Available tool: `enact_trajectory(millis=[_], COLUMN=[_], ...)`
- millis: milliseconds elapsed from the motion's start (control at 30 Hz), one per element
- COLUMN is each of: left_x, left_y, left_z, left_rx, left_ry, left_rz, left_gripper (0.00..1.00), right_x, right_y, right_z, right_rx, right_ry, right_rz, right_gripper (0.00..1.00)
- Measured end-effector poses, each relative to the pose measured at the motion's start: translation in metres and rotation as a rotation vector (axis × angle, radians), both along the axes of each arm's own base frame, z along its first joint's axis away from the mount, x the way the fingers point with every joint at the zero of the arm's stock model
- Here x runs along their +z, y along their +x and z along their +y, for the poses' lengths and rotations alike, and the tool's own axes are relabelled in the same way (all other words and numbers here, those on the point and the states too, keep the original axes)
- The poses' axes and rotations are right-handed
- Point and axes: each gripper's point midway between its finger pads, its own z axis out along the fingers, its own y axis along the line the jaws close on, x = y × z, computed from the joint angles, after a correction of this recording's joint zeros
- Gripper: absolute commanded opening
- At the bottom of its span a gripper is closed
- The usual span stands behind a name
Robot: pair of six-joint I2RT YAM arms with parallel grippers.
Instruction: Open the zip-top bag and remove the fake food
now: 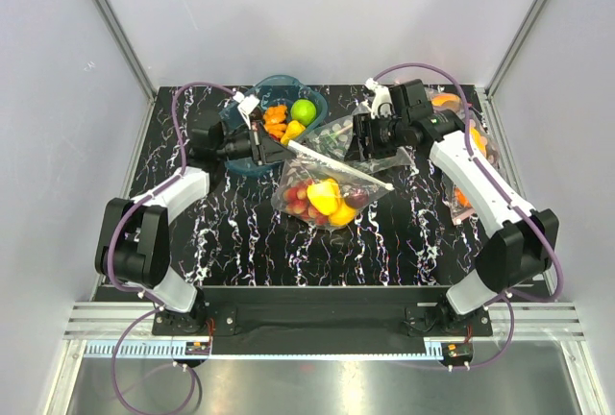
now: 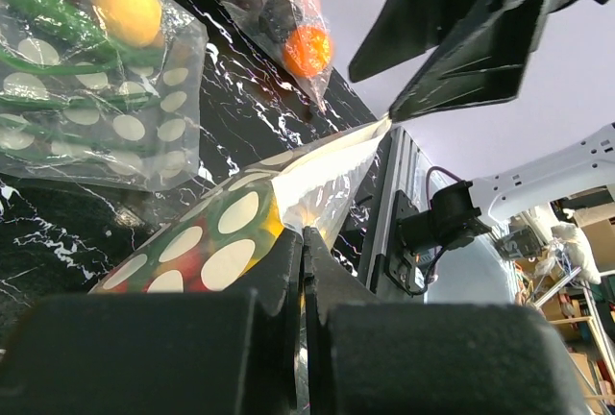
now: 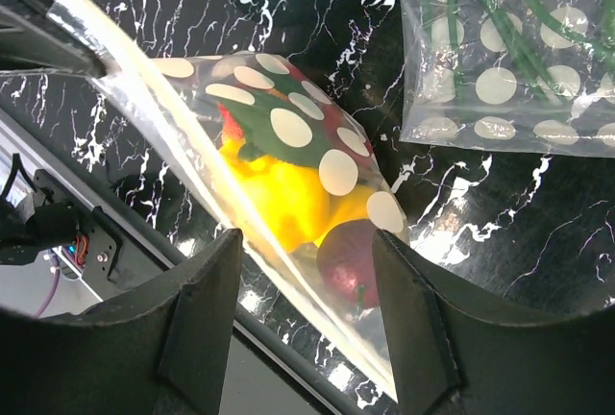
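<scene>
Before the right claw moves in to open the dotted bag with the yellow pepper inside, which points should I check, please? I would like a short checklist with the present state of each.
1. Is the left claw shut on the top edge of the zip-top bag? Ok.
2. Is the right claw open and holding nothing? Ok.
3. Is the zip seal pulled apart? Cannot tell; the strip looks flat.
4. Is the fake food inside the bag? Ok; pepper and plum show through the plastic.
5. Is the other dotted bag apart from the zip-top bag? Ok; bare table shows between them.
</scene>
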Motion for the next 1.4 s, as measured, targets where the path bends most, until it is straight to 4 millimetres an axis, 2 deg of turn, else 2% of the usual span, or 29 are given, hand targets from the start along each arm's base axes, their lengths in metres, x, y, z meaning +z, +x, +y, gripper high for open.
enact_trajectory(millis=[200, 500, 667, 800, 1033, 1100, 1200, 1233, 1267, 1333, 1367, 1400], left_x=[0.003, 0.005, 0.005, 0.000, 0.001, 0.001, 0.000, 0.000, 0.000, -0.001, -0.001, -0.001], left_y=[-0.003, -0.004, -0.002, -0.003, -0.002, 0.000, 0.002, 0.003, 0.004, 0.005, 0.005, 0.005], left_z=[-0.006, -0.009, -0.008, -0.008, -0.006, -0.006, -0.006, -0.006, -0.006, -0.006, -0.005, -0.005], left_rx=[-0.015, -0.017, -0.017, -0.018, -0.002, 0.007, 0.021, 0.025, 0.032, 0.043, 0.046, 0.053], left_ry=[-0.005, -0.009, 0.012, 0.025, 0.036, 0.038, 0.041, 0.042, 0.041, 0.041, 0.040, 0.038], left_rz=[0.005, 0.010, -0.004, 0.003, -0.006, -0.008, -0.009, -0.011, -0.012, -0.014, -0.015, -0.013], left_gripper=[0.00, 0.00, 0.00, 0.00, 0.00, 0.00, 0.00, 0.00, 0.00, 0.18, 0.31, 0.48], right_x=[-0.007, -0.036, -0.041, -0.050, -0.040, -0.040, -0.045, -0.047, -0.049, -0.049, -0.049, -0.048], right_y=[0.001, -0.015, -0.018, -0.027, -0.035, -0.038, -0.041, -0.042, -0.043, -0.044, -0.044, -0.044], right_z=[0.003, 0.003, 0.003, 0.007, 0.022, 0.024, 0.026, 0.026, 0.027, 0.027, 0.028, 0.028], right_rx=[0.018, 0.053, 0.070, 0.094, 0.157, 0.177, 0.205, 0.210, 0.217, 0.220, 0.221, 0.219], right_ry=[0.012, 0.008, 0.009, 0.038, 0.132, 0.146, 0.151, 0.151, 0.152, 0.156, 0.159, 0.160], right_rz=[0.004, 0.080, 0.086, 0.124, 0.143, 0.153, 0.175, 0.184, 0.189, 0.199, 0.200, 0.200], right_gripper=[0.63, 0.63, 0.56, 0.54, 0.53, 0.49, 0.37, 0.26, 0.20, 0.08, 0.00, 0.00])
